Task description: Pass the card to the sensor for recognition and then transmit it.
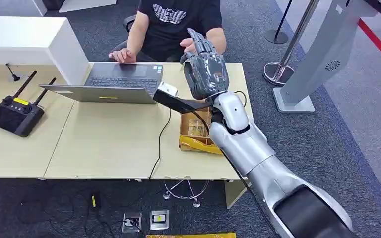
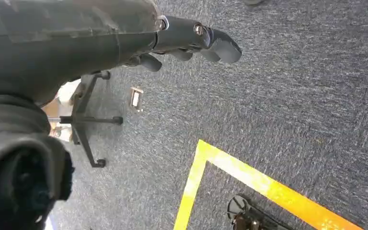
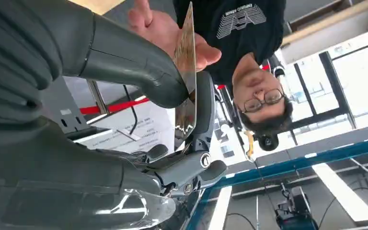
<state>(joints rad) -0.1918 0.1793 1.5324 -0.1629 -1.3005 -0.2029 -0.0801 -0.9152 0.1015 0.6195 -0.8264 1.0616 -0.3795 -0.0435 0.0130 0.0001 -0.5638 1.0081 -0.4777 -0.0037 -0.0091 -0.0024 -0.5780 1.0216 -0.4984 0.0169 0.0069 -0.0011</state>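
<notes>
My right hand (image 1: 206,69) is raised above the far edge of the desk (image 1: 109,144), stretched toward a seated person in a black shirt (image 1: 176,20). In the right wrist view its thumb (image 3: 139,67) and a finger pinch a thin shiny card (image 3: 187,57) seen edge-on. The person's open hand (image 3: 155,24) is at the card's far end and seems to touch it. A flat black camera (image 1: 178,103) with a small white block (image 1: 167,89) is fixed to my right wrist. My left hand (image 2: 191,40) hangs over the carpet, fingers loosely extended, holding nothing.
An open laptop (image 1: 114,82) stands on the desk with the person's other hand on it. A black controller with antennas (image 1: 15,114) lies at the left. A cardboard box (image 1: 196,131) sits under my forearm. A grey gate post (image 1: 317,54) and stanchions (image 1: 278,72) stand at the right.
</notes>
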